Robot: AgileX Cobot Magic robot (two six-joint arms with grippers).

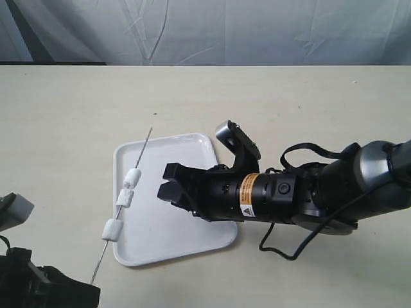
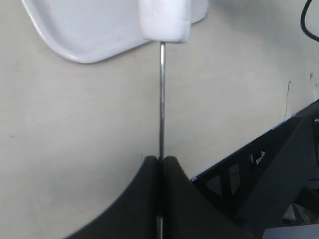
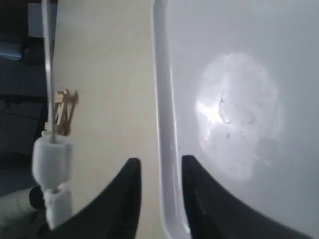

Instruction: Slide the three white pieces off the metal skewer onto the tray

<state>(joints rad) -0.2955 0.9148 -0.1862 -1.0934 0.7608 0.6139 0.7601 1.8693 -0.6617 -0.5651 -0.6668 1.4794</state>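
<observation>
The metal skewer (image 1: 128, 192) slants over the left rim of the white tray (image 1: 186, 231), and three white pieces are threaded on it: one (image 1: 133, 178), a second (image 1: 125, 197) and a third (image 1: 112, 229). My left gripper (image 1: 92, 282) at the bottom left is shut on the skewer's near end. Close up, that gripper (image 2: 161, 159) clamps the skewer (image 2: 161, 99), with the nearest white piece (image 2: 164, 20) above it at the tray (image 2: 89, 30). My right gripper (image 1: 168, 181) hovers open over the tray, just right of the pieces. Its fingers (image 3: 160, 162) straddle the tray rim (image 3: 162, 99), with a white piece (image 3: 52, 154) off to the side.
The beige table (image 1: 64, 115) stretches around the tray, with a pale cloth backdrop (image 1: 205, 32) behind it. The right arm's bulky black body (image 1: 302, 192) lies across the tray's right side, and a black cable (image 1: 282, 250) loops below it.
</observation>
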